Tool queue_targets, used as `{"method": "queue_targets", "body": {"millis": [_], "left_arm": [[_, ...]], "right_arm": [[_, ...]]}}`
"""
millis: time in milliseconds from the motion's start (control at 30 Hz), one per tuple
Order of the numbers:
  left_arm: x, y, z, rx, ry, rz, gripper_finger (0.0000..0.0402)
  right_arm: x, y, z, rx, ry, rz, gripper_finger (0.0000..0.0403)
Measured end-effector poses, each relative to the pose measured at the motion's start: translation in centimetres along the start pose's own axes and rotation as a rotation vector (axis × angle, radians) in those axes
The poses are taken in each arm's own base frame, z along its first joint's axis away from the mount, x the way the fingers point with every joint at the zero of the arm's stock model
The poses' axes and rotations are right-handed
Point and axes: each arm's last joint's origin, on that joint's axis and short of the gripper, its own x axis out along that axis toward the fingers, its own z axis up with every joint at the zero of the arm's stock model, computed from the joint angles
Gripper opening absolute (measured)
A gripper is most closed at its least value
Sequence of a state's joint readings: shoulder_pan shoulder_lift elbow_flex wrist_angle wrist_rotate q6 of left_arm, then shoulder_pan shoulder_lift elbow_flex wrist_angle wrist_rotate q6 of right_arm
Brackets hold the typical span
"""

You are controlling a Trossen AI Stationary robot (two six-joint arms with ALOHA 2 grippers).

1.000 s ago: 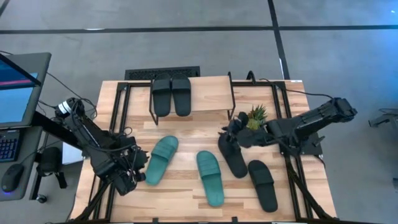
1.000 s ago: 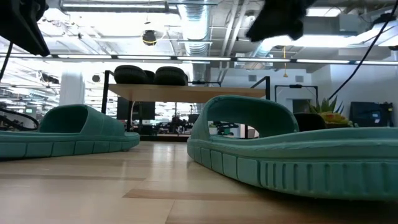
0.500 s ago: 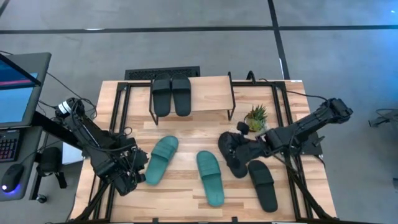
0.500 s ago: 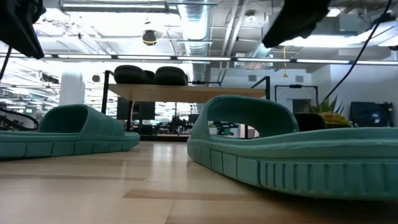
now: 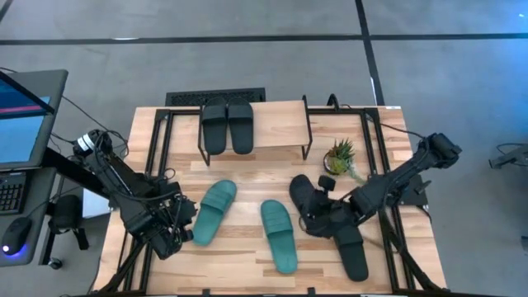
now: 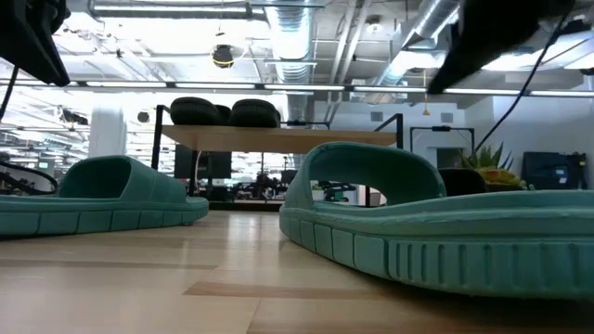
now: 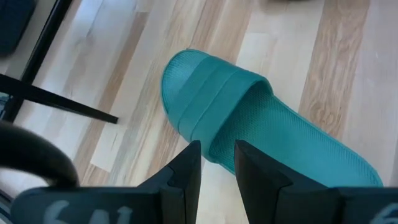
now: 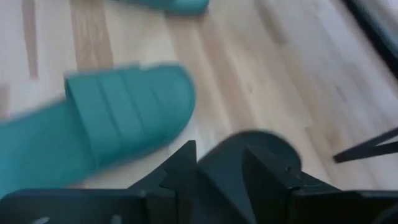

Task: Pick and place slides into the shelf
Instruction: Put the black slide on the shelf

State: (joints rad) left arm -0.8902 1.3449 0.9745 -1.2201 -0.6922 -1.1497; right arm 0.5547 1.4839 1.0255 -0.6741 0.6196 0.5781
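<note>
Wooden table (image 5: pixel 247 247) edge beside teal slide (image 5: pixel 279 235)

A: Which parts of the slides can't be seen?

B: From above, the right arm (image 5: pixel 388 186) covers the lower half of one black slide (image 5: pixel 304 191) and the top of the other (image 5: pixel 355 256). The right gripper (image 5: pixel 318 216) is a dark mass against them, so its fingers can't be made out.

A: And at table height?

B: The near teal slide (image 6: pixel 436 232) runs off the right edge, the far teal slide (image 6: pixel 93 199) off the left. It hides most of the black slides on the table.

A: The wrist views?

B: The right one is blurred; its teal slide (image 8: pixel 93 124) is cut off.
</note>
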Motion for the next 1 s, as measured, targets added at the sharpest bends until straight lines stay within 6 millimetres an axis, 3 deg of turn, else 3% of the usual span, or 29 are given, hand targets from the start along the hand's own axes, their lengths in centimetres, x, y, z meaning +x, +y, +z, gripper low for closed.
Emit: {"method": "queue_targets", "body": {"millis": [333, 667, 867, 1000], "left_arm": [[0.0, -0.2, 0.0, -0.032, 0.020, -0.030, 0.0087], [0.0, -0.4, 0.1, -0.049, 0.017, -0.040, 0.0087], [0.0, -0.4, 0.1, -0.050, 0.016, -0.042, 0.0087], [0.0, -0.5, 0.1, -0.057, 0.014, -0.049, 0.0087]], "right_arm": [[1.4, 1.9, -1.3, -0.100, 0.150, -0.118, 0.0175], [2.6, 2.2, -1.7, -0.145, 0.201, -0.153, 0.0160], [4.1, 2.3, -3.0, -0.219, 0.291, -0.139, 0.0154], [4.1, 2.2, -2.7, -0.192, 0.249, -0.187, 0.0152]]}}
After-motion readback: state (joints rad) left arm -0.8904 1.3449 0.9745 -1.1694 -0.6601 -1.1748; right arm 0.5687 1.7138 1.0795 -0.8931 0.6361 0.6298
